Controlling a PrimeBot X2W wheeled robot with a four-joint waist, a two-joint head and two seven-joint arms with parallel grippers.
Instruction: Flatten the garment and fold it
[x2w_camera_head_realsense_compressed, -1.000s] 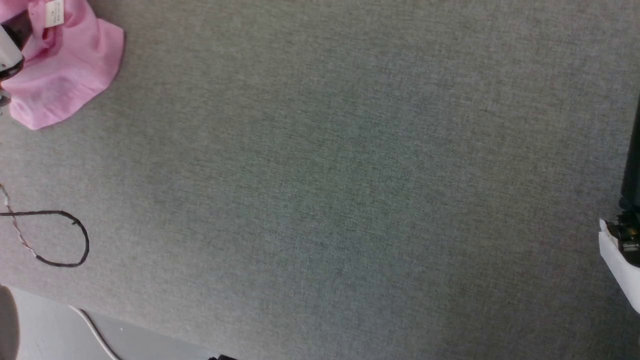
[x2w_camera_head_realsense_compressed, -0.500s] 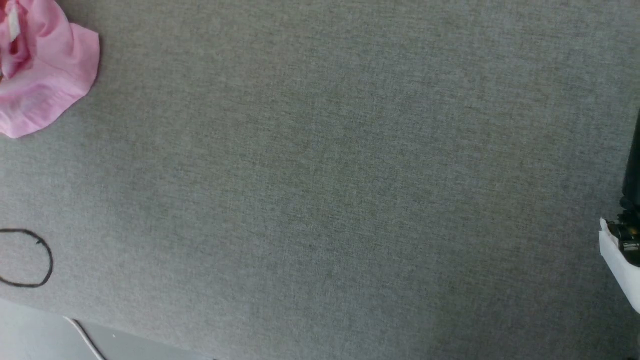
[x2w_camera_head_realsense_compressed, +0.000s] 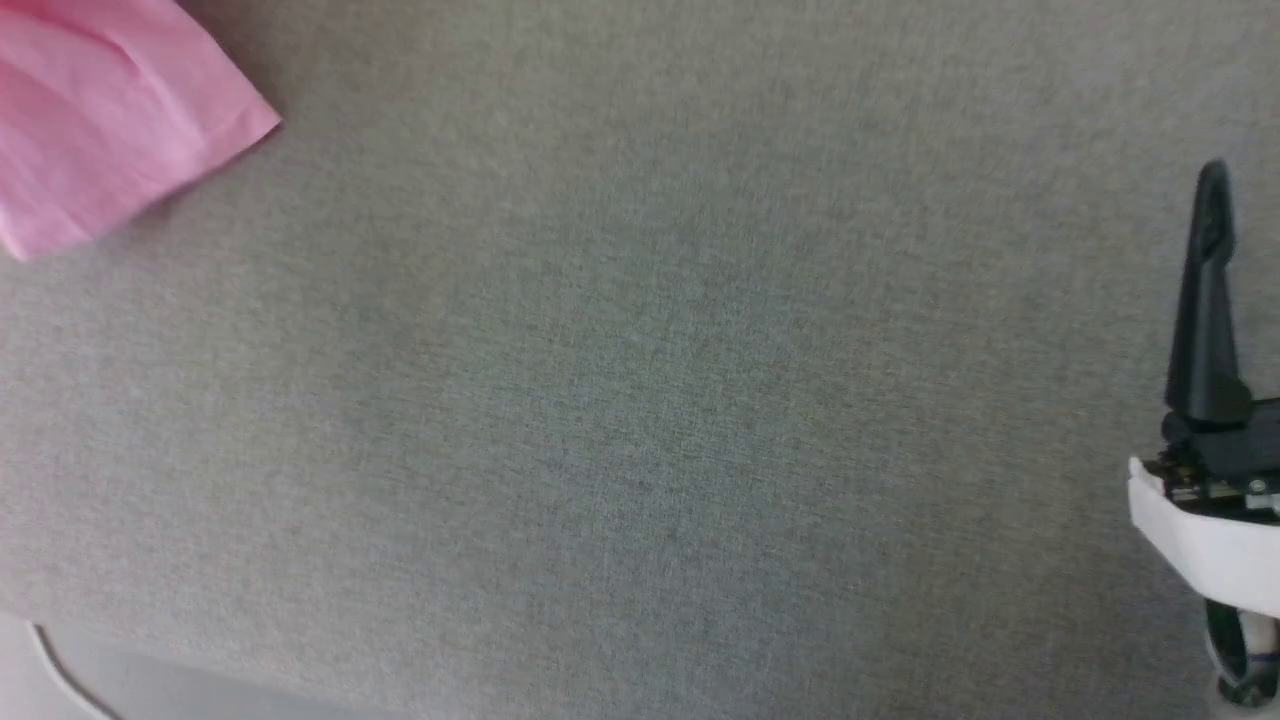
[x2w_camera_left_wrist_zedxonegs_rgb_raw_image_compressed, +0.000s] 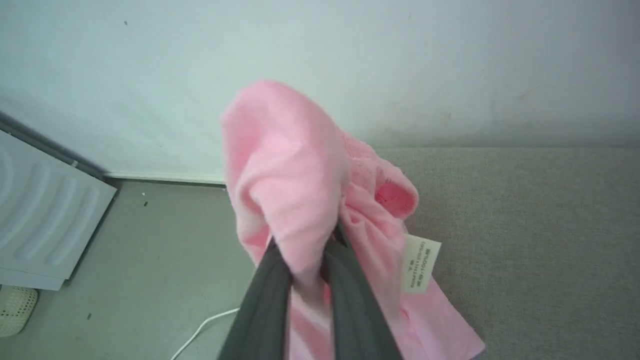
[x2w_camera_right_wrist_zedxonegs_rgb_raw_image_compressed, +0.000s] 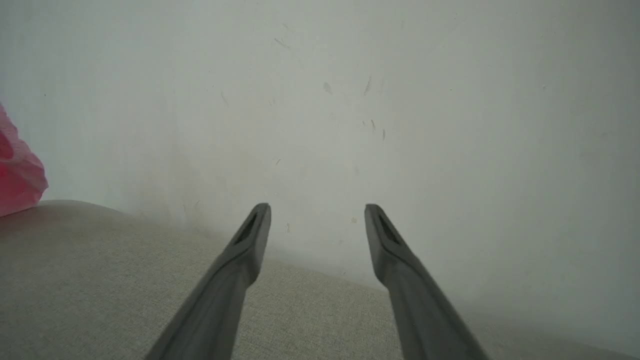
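Left pincer (x2w_camera_left_wrist_zedxonegs_rgb_raw_image_compressed: 306, 246) grips garment (x2w_camera_left_wrist_zedxonegs_rgb_raw_image_compressed: 285, 160) over grey surface (x2w_camera_left_wrist_zedxonegs_rgb_raw_image_compressed: 540, 240) beside wall (x2w_camera_left_wrist_zedxonegs_rgb_raw_image_compressed: 350, 60).

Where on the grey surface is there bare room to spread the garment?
The grey surface is bare across the stretch between the garment, far left, and the open right gripper at the right edge. Crowding is only far left, where the left gripper pinches the bunched garment.
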